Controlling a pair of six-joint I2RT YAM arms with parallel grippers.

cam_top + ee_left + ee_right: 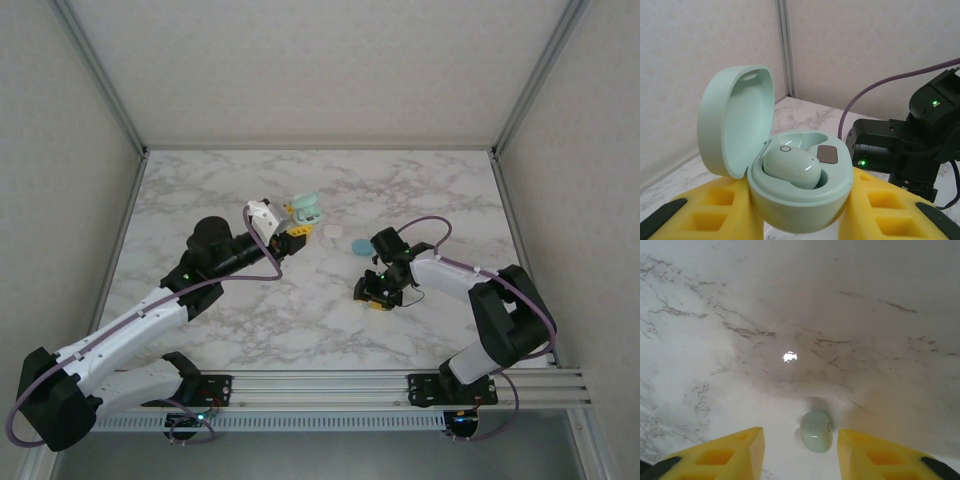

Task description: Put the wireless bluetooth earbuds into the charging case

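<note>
While left fingers [715, 212] grip a case [800, 202], one earbud [816, 431] seems loose.

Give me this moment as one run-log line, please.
left gripper: shut on charging case, lid open | case: seated earbud in one slot, other slot empty | right gripper: open, straddling loose earbud on table

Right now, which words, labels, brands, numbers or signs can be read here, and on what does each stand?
None: no word, number or brand is readable anywhere.
The only sign is a plain ring on the earbud in the open charging case, with no letters.
</note>
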